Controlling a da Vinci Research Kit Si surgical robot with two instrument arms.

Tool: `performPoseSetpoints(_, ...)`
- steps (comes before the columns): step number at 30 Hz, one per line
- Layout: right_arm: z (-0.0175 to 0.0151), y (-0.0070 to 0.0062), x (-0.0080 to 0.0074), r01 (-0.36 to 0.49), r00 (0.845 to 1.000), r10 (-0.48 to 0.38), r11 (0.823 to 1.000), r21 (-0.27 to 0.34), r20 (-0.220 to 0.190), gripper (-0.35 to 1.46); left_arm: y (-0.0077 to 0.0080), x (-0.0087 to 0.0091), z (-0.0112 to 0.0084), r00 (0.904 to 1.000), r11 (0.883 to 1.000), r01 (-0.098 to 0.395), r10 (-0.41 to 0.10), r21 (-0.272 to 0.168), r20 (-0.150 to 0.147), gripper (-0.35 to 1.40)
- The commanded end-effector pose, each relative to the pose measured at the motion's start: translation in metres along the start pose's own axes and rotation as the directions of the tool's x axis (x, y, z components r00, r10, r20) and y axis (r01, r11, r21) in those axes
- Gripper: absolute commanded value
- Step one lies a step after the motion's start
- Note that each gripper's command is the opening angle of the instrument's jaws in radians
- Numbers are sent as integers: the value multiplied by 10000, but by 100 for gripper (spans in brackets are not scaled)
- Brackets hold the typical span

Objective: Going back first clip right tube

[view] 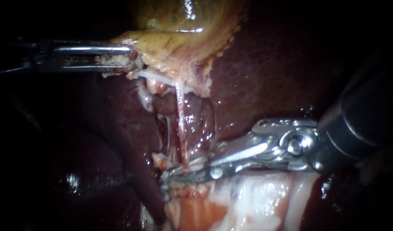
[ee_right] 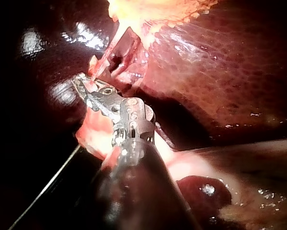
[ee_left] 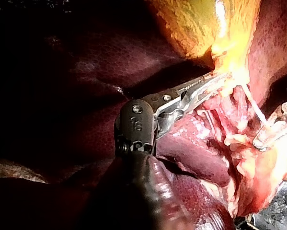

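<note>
Upper left, left instrument (view: 132,57) pinches the gallbladder (view: 171,42) edge to pull the tube (view: 180,124) taut; lower centre, right instrument (view: 166,177) straddles it, jaws slightly spread

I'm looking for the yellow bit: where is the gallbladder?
Endoscope view, top middle: the gallbladder sits above the liver, its edge gripped by the left instrument.

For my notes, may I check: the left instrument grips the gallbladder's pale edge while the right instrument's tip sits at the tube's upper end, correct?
Not quite. The left instrument does grip the pale edge of the gallbladder, but the right instrument has its tip at the lower end of the tube, far from the gallbladder; the endoscope view shows it.
</note>
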Motion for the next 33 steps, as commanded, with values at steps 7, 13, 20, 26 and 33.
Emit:
performPoseSetpoints(7, 7, 8, -4, 773, 9967, -770, 9969, 121, -266, 41, 0, 0, 0, 10000, 10000, -1, 1, 6, -2, -35)
performPoseSetpoints(13, 10, 16, -3, 1626, 9856, -1633, 9865, -204, -440, 48, 0, -1, 0, 10000, 10000, -6, 6, 9, -4, -35)
performPoseSetpoints(20, 4, 27, -8, 2943, 9482, -3074, 9449, -1433, -797, 50, 0, -1, 0, 10000, 10000, -7, 7, 10, -4, -35)
performPoseSetpoints(26, -13, 39, -16, 3801, 9151, -3971, 9077, -1779, -705, 50, 0, -1, 0, 10000, 10000, -7, 7, 10, -4, -35)
performPoseSetpoints(33, -36, 41, -23, 4424, 8868, -4584, 8788, -1789, -592, 50, 0, -1, 0, 10000, 10000, -8, 8, 6, -2, -35)
